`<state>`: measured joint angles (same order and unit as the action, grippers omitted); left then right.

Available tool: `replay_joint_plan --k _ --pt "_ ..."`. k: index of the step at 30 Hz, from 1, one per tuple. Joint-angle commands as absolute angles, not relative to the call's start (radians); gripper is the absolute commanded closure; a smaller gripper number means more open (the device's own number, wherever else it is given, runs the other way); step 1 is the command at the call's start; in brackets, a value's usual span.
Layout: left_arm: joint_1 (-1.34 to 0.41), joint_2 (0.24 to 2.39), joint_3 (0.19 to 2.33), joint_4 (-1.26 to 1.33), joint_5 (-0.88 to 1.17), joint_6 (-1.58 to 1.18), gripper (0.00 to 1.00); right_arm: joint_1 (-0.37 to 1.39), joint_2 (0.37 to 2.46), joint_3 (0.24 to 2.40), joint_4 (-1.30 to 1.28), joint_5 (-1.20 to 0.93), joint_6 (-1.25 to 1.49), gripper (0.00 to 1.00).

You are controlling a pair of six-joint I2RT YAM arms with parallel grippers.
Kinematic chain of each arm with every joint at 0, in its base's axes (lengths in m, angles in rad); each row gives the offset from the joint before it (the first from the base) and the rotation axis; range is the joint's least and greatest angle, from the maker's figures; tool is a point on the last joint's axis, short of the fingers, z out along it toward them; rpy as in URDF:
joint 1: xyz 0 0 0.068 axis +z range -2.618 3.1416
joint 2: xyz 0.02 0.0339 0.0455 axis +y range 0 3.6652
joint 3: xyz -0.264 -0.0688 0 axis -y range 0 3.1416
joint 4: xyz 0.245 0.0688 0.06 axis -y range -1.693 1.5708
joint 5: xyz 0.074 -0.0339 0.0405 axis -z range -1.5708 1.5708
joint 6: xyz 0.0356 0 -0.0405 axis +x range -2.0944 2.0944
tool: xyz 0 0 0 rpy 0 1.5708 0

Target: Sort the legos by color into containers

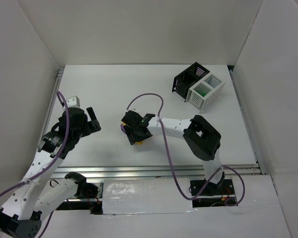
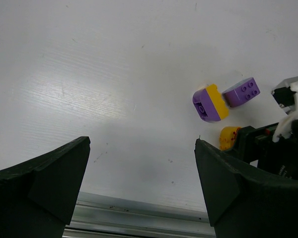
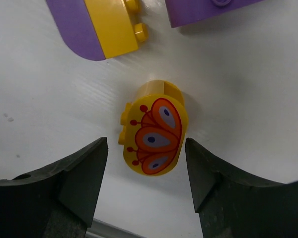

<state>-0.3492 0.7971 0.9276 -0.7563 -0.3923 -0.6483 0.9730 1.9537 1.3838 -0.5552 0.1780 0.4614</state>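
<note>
A yellow oval lego with a red-orange butterfly print (image 3: 154, 134) lies on the white table, just ahead of the tips of my open right gripper (image 3: 146, 166), which straddles its near end without touching it. Beyond it lie a yellow-purple lego (image 3: 102, 25) and a purple lego (image 3: 208, 10). The left wrist view shows the same three: yellow-purple (image 2: 210, 103), purple (image 2: 241, 92), yellow oval (image 2: 229, 137). My left gripper (image 2: 141, 168) is open and empty, left of them. From above, the right gripper (image 1: 136, 134) hides most of the legos. The black container (image 1: 187, 79) and white container (image 1: 207, 92) stand far right; something green lies in the white one.
The left gripper (image 1: 95, 120) hovers over the table's left part. A metal rail (image 1: 164, 171) runs along the near table edge. White walls enclose the table on three sides. A purple cable (image 1: 156, 101) loops above the right arm.
</note>
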Motion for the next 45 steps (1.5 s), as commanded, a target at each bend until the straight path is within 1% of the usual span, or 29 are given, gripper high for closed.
replay_joint_plan --k 1,2,3,4,5,7,8,9,12,15,16,17,19,21,22,23,24,25,26,27,28,29,31,36,40,42,43,45 --pt "-0.345 0.788 0.945 -0.713 -0.364 -0.615 0.00 0.982 1.977 1.391 -0.488 0.210 0.440 0.30" --pt "-0.345 0.790 0.945 -0.710 -0.354 -0.611 0.01 0.980 1.992 1.396 -0.485 0.213 0.436 0.30" --pt "-0.347 0.788 0.943 -0.709 -0.351 -0.611 0.00 0.980 1.997 1.400 -0.480 0.219 0.431 0.33" --pt "-0.345 0.790 0.943 -0.707 -0.348 -0.606 0.01 0.980 2.011 1.407 -0.486 0.228 0.426 0.36" --pt "-0.345 0.790 0.943 -0.706 -0.345 -0.604 0.00 0.980 2.017 1.414 -0.488 0.238 0.425 0.42" --pt "-0.345 0.790 0.942 -0.701 -0.334 -0.601 0.00 0.980 2.023 1.419 -0.488 0.253 0.420 0.69" --pt "-0.345 0.788 0.942 -0.698 -0.330 -0.598 0.00 0.980 2.014 1.411 -0.483 0.258 0.420 0.91" --pt "-0.345 0.787 0.942 -0.699 -0.330 -0.598 0.00 0.980 2.007 1.402 -0.468 0.259 0.420 1.00" --pt "-0.345 0.782 0.942 -0.696 -0.330 -0.598 0.01 0.982 1.942 1.381 -0.465 0.207 0.407 1.00" --pt "-0.345 0.781 0.942 -0.699 -0.336 -0.600 0.00 0.976 1.804 1.347 -0.446 0.118 0.380 1.00" --pt "-0.345 0.779 0.943 -0.701 -0.340 -0.601 0.00 0.947 1.722 1.338 -0.442 0.106 0.373 1.00" --pt "-0.345 0.778 0.943 -0.703 -0.341 -0.601 0.00 0.921 1.685 1.338 -0.440 0.080 0.370 1.00" --pt "-0.345 0.773 0.942 -0.703 -0.344 -0.603 0.01 0.803 1.608 1.345 -0.439 0.066 0.367 1.00" --pt "-0.345 0.770 0.942 -0.703 -0.347 -0.603 0.01 0.712 1.597 1.405 -0.462 0.122 0.359 1.00" --pt "-0.347 0.767 0.942 -0.703 -0.348 -0.603 0.01 0.642 1.614 1.467 -0.497 0.215 0.336 1.00" --pt "-0.347 0.767 0.942 -0.703 -0.347 -0.603 0.01 0.608 1.632 1.503 -0.511 0.216 0.325 1.00" --pt "-0.345 0.765 0.940 -0.701 -0.347 -0.603 0.00 0.576 1.658 1.549 -0.552 0.330 0.319 1.00" --pt "-0.347 0.765 0.940 -0.703 -0.348 -0.603 0.00 0.536 1.719 1.595 -0.567 0.363 0.302 1.00" --pt "-0.347 0.764 0.940 -0.701 -0.350 -0.603 0.00 0.458 1.755 1.689 -0.574 0.389 0.298 1.00" --pt "-0.347 0.762 0.940 -0.703 -0.348 -0.603 0.00 0.421 1.791 1.742 -0.583 0.426 0.296 1.00" --pt "-0.347 0.761 0.937 -0.698 -0.345 -0.600 0.00 0.384 1.874 1.856 -0.594 0.428 0.296 1.00" --pt "-0.347 0.761 0.937 -0.695 -0.338 -0.597 0.01 0.317 1.919 1.920 -0.609 0.423 0.301 1.00" --pt "-0.348 0.758 0.933 -0.687 -0.322 -0.588 0.00 0.272 2.020 2.072 -0.640 0.438 0.288 1.00" --pt "-0.350 0.770 0.930 -0.672 -0.293 -0.574 0.00 0.174 2.101 2.169 -0.537 0.446 0.230 1.00" --pt "-0.351 0.795 0.933 -0.670 -0.275 -0.568 0.00 0.132 2.202 2.296 -0.580 0.420 0.213 1.00" --pt "-0.350 0.805 0.936 -0.672 -0.273 -0.565 0.01 0.121 2.226 2.304 -0.583 0.411 0.203 0.99" --pt "-0.350 0.807 0.936 -0.670 -0.270 -0.565 0.00 0.114 2.241 2.293 -0.578 0.410 0.199 0.96" --pt "-0.350 0.807 0.936 -0.667 -0.267 -0.561 0.01 0.109 2.255 2.284 -0.581 0.416 0.195 0.94"
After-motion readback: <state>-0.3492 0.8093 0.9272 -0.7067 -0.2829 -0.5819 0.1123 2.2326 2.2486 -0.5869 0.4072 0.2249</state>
